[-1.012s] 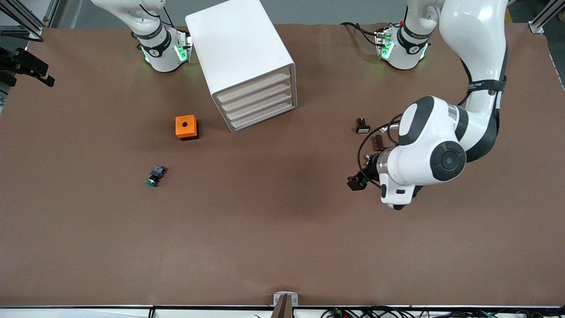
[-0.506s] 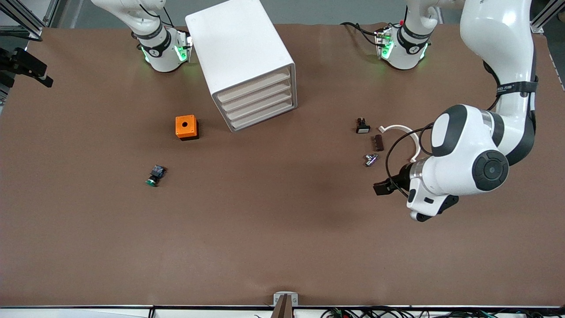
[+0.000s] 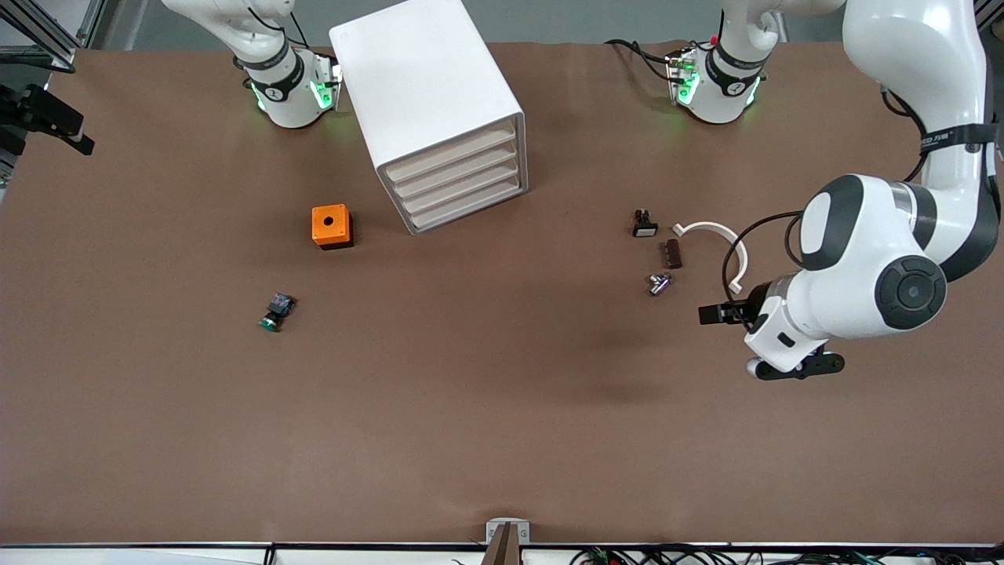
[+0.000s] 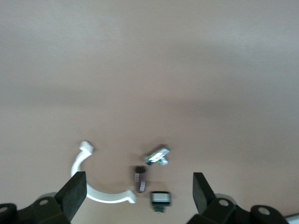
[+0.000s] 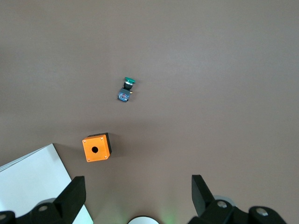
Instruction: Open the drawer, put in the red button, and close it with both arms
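**Cabinet and drawer.** The white cabinet (image 3: 427,102) stands on the desk (image 3: 486,408) near the right arm's base. Its four cream drawer fronts (image 3: 455,176) all sit flush and shut. Nothing shows which of them is the task's drawer.

**Red button.** No red-capped button can be identified in any view.

**Left claw.** The left claw (image 3: 715,314) hangs over bare desk toward the left arm's end. Its fingers (image 4: 74,196) are spread wide and hold nothing. It is beside a cluster of small parts:
- a white curved clip (image 3: 718,235)
- a dark brown block (image 3: 673,253)
- a silver metal fitting (image 3: 659,283)
- a small black part with a pale face (image 3: 644,224)

The left wrist view shows these four parts lying apart from one another, framed between the spread fingers.

**Right claw.** The right claw (image 5: 136,193) is at the left edge of the front view. Its wrist camera looks down from high over the desk, fingers (image 5: 72,196) wide apart and empty.

**Other items.**
- The orange box with a hole (image 3: 331,226) stands near the cabinet, toward the right arm's end.
- The green-capped button (image 3: 274,311) lies on its side, nearer the front camera than the orange box and well apart from it.
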{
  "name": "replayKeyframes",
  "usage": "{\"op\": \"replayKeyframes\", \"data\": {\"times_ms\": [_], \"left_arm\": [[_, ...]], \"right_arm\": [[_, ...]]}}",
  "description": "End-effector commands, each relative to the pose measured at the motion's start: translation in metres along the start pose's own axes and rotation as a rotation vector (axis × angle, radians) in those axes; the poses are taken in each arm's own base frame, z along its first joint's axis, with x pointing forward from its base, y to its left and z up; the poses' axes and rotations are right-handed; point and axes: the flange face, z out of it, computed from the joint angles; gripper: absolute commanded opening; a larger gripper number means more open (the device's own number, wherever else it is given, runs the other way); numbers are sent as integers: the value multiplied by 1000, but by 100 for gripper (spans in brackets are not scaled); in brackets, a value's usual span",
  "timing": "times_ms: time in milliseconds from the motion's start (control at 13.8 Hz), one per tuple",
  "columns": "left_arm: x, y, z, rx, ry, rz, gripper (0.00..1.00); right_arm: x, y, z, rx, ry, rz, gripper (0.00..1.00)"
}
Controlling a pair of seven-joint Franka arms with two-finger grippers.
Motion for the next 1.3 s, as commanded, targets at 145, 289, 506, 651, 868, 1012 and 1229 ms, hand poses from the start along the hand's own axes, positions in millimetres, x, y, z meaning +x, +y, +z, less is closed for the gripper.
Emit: {"op": "replayKeyframes", "data": {"times_ms": [145, 289, 506, 651, 868, 1012, 1229], "left_arm": [[-17, -26, 1, 34, 46, 98, 100], [-13, -40, 3, 33, 41, 132, 100], [-11, -52, 6, 31, 33, 171, 100], [-10, -64, 2, 32, 38, 157, 100], [-19, -79, -10, 39, 38, 170, 100], [-40, -99, -27, 39, 53, 174, 100], [-77, -125, -64, 38, 100, 142, 100]], "right_arm": [[-7, -7, -1, -10, 12, -13, 100], [-7, -8, -1, -10, 12, -14, 100], [-8, -13, -1, -12, 11, -19, 100], [-8, -11, -1, -12, 9, -14, 100], [-8, -13, -1, -12, 8, 7, 100], [-9, -13, -1, -12, 8, 15, 100], [-9, -13, -1, -12, 8, 15, 100]]}}
